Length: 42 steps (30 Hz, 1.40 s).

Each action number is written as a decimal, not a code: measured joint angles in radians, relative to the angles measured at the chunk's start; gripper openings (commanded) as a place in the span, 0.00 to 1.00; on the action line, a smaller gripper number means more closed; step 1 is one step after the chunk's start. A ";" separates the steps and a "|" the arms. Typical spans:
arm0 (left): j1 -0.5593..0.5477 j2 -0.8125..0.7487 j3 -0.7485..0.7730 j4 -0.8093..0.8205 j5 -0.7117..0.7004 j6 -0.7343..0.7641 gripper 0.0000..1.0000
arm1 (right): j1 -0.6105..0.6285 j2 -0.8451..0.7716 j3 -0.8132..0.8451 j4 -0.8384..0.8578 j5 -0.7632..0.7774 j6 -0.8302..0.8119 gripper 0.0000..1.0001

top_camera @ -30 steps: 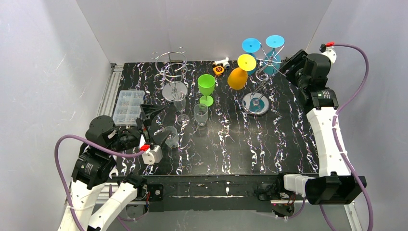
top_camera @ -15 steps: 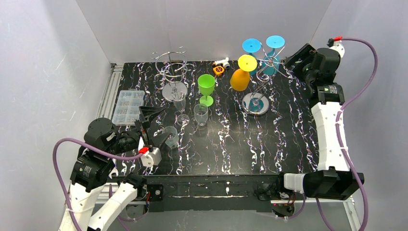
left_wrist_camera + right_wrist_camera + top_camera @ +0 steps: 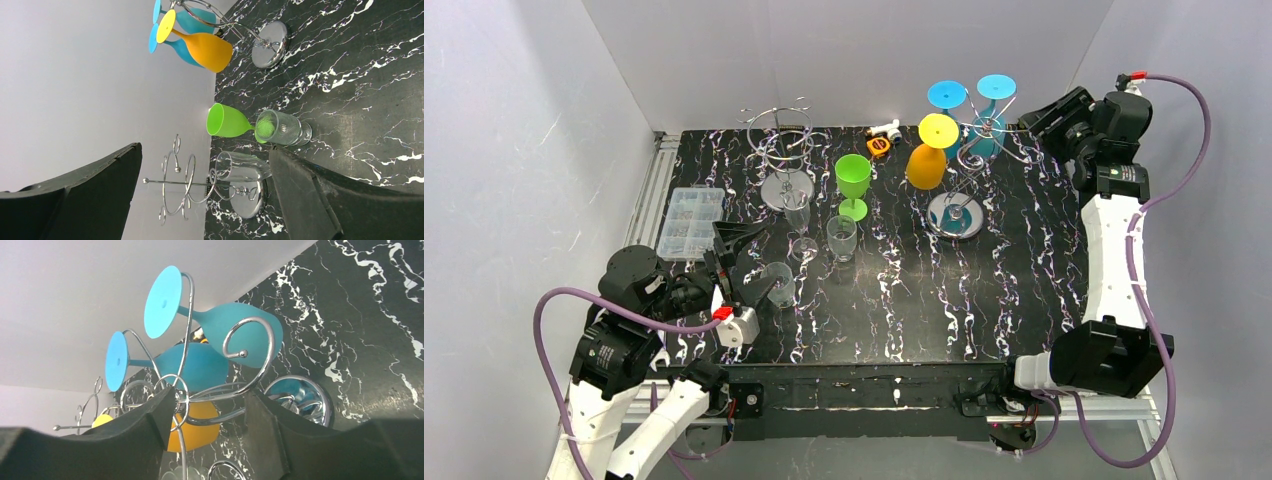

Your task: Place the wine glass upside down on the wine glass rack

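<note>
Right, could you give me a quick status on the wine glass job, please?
Left gripper open, empty. Right gripper open, by the right rack. Green wine glass upright on table, unracked.

The right gripper (image 3: 1036, 118) is still beside the wine glass rack (image 3: 972, 160).

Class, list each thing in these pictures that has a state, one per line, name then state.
Left blue glass, hanging upside down on right rack.
Right blue glass, hanging upside down there too.
Orange glass, hanging upside down there.
Green glass, upright on table.
Clear ribbed glass, upright.
Left rack, nothing hanging on it.
Left gripper, open.
Right gripper, open beside right rack.
</note>
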 measured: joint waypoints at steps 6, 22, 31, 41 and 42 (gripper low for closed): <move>0.000 0.000 0.000 0.000 0.000 0.001 0.98 | 0.000 0.010 0.000 0.023 -0.024 0.043 0.52; 0.000 0.000 0.000 0.000 0.000 0.004 0.98 | -0.001 0.064 0.010 0.032 -0.026 0.110 0.27; 0.000 0.000 0.000 -0.003 0.000 0.008 0.98 | 0.004 0.078 0.006 0.076 -0.038 0.169 0.56; 0.000 0.000 0.000 -0.006 0.000 0.011 0.98 | 0.005 0.078 -0.074 0.165 -0.001 0.237 0.16; 0.000 0.000 0.000 -0.006 0.000 0.011 0.98 | 0.006 0.078 -0.074 0.169 -0.003 0.257 0.09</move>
